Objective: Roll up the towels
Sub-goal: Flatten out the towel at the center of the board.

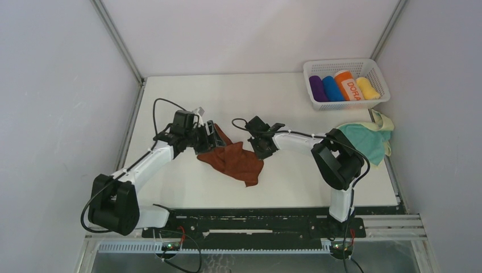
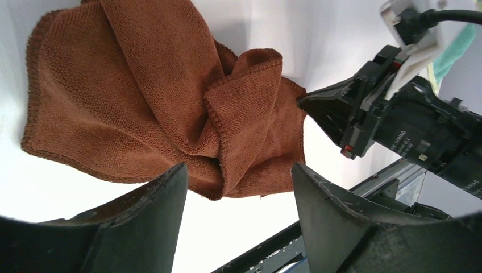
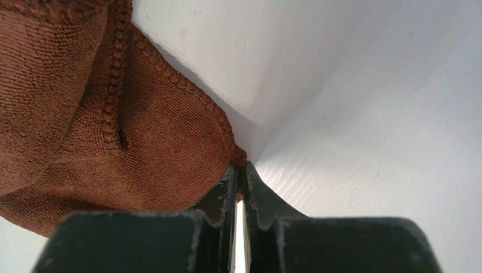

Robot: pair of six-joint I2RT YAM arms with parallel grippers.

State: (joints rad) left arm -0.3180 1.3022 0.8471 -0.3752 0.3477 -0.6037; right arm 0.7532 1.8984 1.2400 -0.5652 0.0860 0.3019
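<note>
The rust-brown towel (image 1: 234, 161) lies crumpled on the white table between the two arms. My right gripper (image 1: 262, 152) is shut on its right corner. In the right wrist view the jaws (image 3: 240, 169) pinch the hemmed corner of the brown towel (image 3: 85, 125). My left gripper (image 1: 212, 135) is open at the towel's upper left edge. In the left wrist view its gripper (image 2: 239, 170) stands wide open just short of the folded brown towel (image 2: 142, 96), with the right gripper (image 2: 318, 108) at the far corner. The teal towel (image 1: 364, 141), with its cream side (image 1: 386, 121) showing, lies at the right edge.
A white basket (image 1: 377, 73) at the back right holds purple, blue, orange "DORA" and yellow rolls. Grey enclosure walls stand on the left, back and right. A black rail (image 1: 256, 219) runs along the table's near edge.
</note>
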